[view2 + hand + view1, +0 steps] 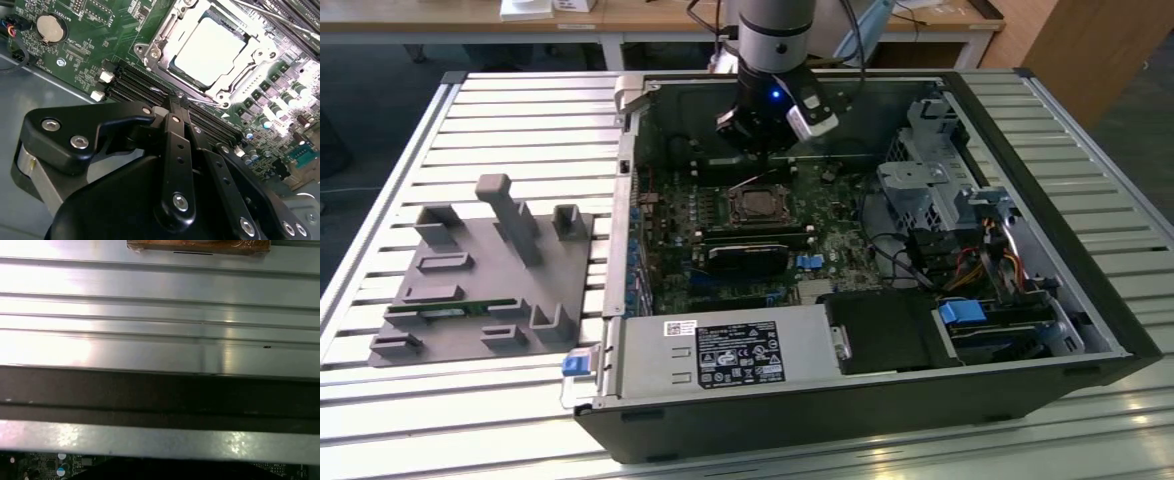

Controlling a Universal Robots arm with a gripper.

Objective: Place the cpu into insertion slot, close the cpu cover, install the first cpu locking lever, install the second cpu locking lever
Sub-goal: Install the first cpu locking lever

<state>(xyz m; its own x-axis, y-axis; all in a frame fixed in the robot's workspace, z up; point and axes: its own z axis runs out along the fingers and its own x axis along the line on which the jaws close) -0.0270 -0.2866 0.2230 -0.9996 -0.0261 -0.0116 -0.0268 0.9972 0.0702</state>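
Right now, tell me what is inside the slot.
The cpu lies in the slot, its silvery top showing through the opening in the cover. Whatever lies under the cpu is hidden.

Cover cropped, slots blocked.
I see the cpu cover (162,32) run off the second wrist view's edge; the gripper (172,107) blocks part of the memory slots (130,87).

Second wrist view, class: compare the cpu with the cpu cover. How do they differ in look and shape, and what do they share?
The cpu is a solid, plain pale plate; the cpu cover is an open frame with notched edges. The cpu sits in the middle; the cpu cover rings it. Both are silvery, squarish and lie flat over the green board.
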